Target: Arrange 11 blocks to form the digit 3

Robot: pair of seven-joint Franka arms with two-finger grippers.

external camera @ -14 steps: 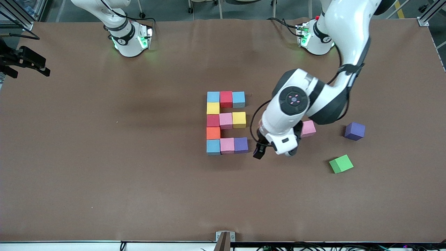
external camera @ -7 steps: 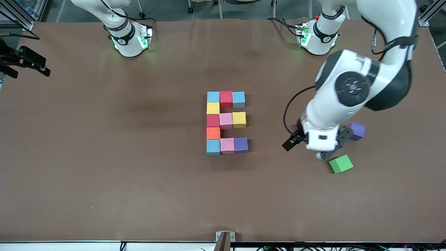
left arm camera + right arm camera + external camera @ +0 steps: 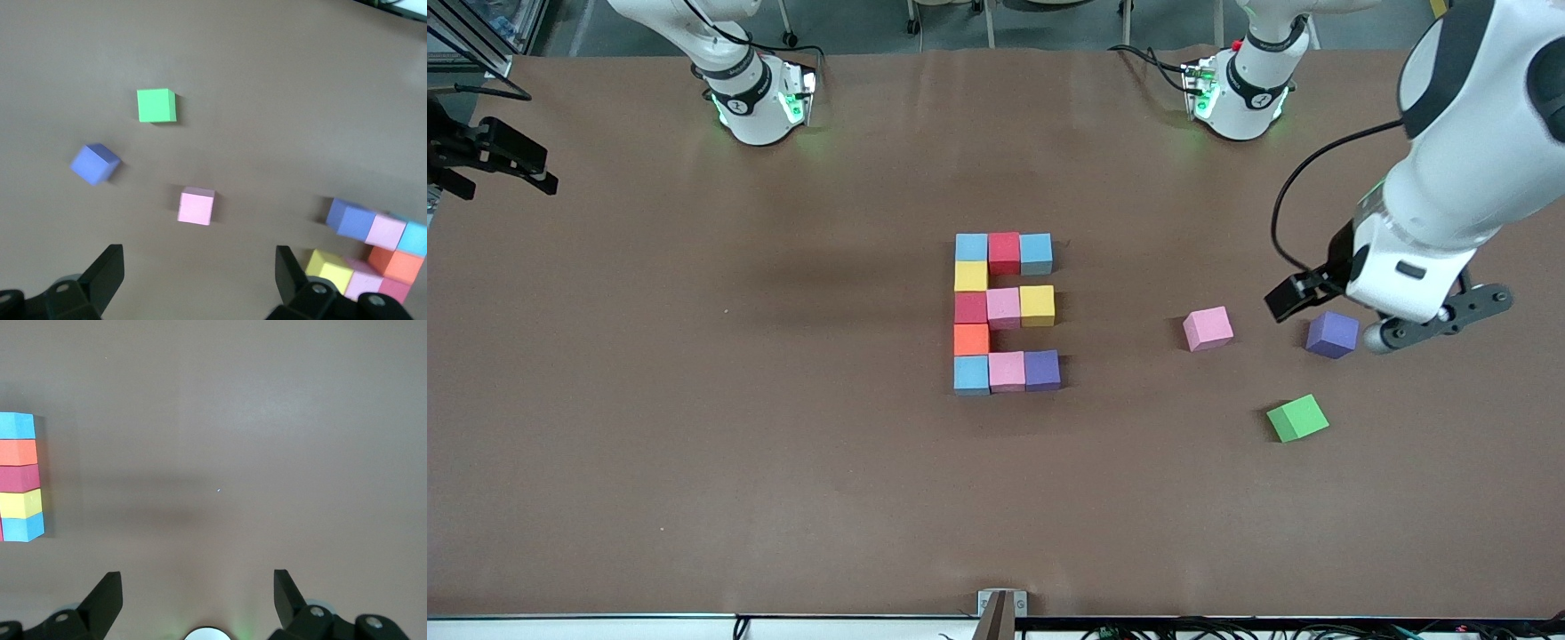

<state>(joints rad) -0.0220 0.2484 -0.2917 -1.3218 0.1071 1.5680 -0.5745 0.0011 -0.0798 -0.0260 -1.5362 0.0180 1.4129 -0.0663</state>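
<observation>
Left gripper (image 3: 1334,322) swung off digit blocks (image 3: 1005,311) to over purple cube (image 3: 1332,334), jaws spread; right's jaws spread.

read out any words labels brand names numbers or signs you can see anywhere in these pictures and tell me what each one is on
No readable text in any view.
Blocks: plain coloured faces, nothing printed.
Loose pink cube, purple cube, green cube: blank.
Small marks on the right arm's base and the left arm's base: too small to read.
Table: unmarked.
</observation>
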